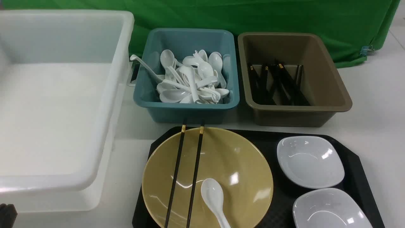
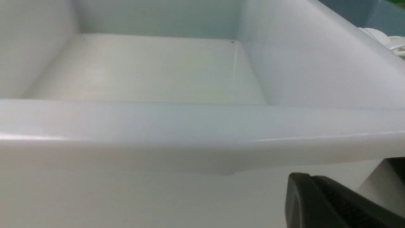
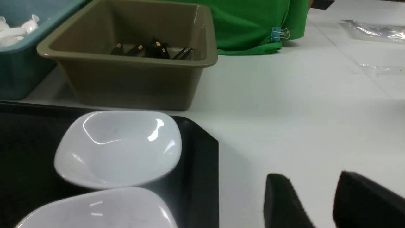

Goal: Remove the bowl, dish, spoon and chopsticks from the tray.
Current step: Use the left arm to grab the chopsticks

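My left hand is closed with nothing in it, low in front of the white tub. My right hand stands partly open and empty over the desk, just beside the right edge of the tray. The tray carries all the things. The bowl is on its left part, with the chopsticks lying across the bowl's rim. The spoon rests inside the bowl, and two dishes sit on the right part. Behind the tray stand a teal bin of spoons and a brown bin of chopsticks.
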Available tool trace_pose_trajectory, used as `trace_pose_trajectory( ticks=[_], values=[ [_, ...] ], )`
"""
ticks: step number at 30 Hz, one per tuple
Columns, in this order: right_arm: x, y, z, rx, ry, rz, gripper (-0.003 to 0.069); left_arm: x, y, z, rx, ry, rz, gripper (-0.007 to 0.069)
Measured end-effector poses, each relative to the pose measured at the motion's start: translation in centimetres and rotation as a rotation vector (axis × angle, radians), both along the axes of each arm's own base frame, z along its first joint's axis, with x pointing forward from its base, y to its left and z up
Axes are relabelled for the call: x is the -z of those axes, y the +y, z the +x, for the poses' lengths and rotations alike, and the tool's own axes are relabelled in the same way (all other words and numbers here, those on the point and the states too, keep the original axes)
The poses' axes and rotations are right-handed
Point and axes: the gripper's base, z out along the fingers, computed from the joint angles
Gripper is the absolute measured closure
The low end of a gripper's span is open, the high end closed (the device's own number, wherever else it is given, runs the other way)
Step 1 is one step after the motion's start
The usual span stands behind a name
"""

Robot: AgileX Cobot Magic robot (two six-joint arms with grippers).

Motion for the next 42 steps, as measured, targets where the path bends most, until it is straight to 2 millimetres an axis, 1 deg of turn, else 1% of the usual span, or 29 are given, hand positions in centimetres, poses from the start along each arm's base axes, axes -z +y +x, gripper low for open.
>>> trace_pose_trajectory(
  ticks=[36, 39, 42],
  values=[
    [0.0, 0.0, 0.0, 0.000, 0.000, 0.000, 0.0417, -0.1, 0.0, 0.0, 0.000, -0.011, -0.003, 0.0626],
    [0.0, 0.0, 0.0, 0.000, 0.000, 0.000, 0.0417, -0.5, -0.1, 0.1, 0.000, -0.054, -0.102, 0.0626],
    [0.0, 0.0, 0.0, 0.000, 0.000, 0.000, 0.0417, -1.6, -0.1, 0.1, -0.012, -0.182, -0.291, 0.0626]
  ],
)
